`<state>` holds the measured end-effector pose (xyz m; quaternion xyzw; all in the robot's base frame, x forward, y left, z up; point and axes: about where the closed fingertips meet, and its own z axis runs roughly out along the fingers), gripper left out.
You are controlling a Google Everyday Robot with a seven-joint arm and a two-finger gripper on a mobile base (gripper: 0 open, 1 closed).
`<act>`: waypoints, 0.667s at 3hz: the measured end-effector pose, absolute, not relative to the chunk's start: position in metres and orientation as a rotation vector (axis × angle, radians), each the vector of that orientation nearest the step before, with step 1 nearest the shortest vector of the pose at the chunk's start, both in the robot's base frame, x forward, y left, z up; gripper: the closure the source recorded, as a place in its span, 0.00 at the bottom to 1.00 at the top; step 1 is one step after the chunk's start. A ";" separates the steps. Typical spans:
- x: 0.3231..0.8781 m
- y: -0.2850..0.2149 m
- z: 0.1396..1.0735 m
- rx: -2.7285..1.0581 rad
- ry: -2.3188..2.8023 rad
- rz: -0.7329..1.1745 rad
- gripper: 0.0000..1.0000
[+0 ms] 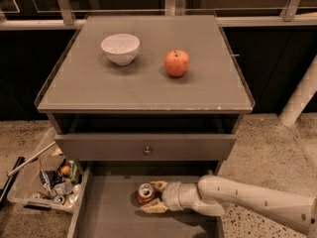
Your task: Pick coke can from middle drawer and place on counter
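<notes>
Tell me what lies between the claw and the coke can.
Nothing. In the camera view the open claw has one finger on each side of the coke can in the middle drawer, with no other thing between.

No lettering is readable anywhere: neither on the coke can (145, 192) in the middle drawer (104, 217), nor on the pincer (149, 197) whose fingers stand apart on either side of it.

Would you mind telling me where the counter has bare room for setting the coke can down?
The counter is bare along its front, ahead of the white bowl and apple, and right of the apple. The drawer is bare around the coke can, where the open gripper sits.
</notes>
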<state>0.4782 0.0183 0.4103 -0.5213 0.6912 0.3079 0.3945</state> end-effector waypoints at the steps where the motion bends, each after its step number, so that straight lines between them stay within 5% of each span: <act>1: 0.478 0.018 0.410 -1.322 1.753 0.781 0.63; 2: 0.478 0.018 0.410 -1.323 1.753 0.781 0.86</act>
